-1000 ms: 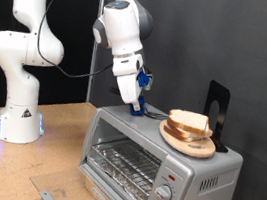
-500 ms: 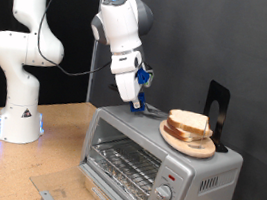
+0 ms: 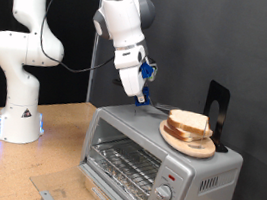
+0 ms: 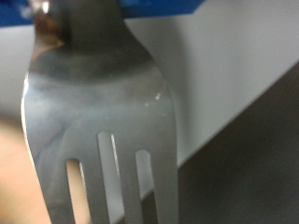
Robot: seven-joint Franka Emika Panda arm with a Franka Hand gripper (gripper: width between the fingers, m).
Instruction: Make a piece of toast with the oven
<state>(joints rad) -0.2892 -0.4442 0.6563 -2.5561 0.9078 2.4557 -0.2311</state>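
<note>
The white jointed robot arm (image 3: 42, 36) rises from its base on the wooden table (image 3: 58, 129) at the exterior view's left, arches over at the top and bends down toward the middle, so that its wrist tilts with the two-finger gripper (image 3: 140, 94) pointing down and toward the exterior view's right, poised above the top of the small boxy silver-grey metal toaster oven (image 3: 160, 160). The gripper's blue-padded fingers (image 3: 146, 74) are closed on the handle of a shiny metal slotted spatula (image 3: 153, 106), which slants away toward the exterior view's right with its blade close over the oven's roof; whether they touch it cannot be told. In the wrist view the spatula's (image 4: 98, 121) head fills the picture, its slotted blade blurred, with a blue strip of the fingers (image 4: 159, 7) across the handle. The piece of toast (image 3: 188, 121), a pale tan slice with a darker brown crust, lies uppermost of a few slices on a round wooden plate (image 3: 190, 142) that sits on the oven's roof, just to the exterior view's right of the spatula's tip and apart from the gripper. The oven's glass-fronted door is folded down open, with the wire rack visible behind it and round knobs at its right end.
</note>
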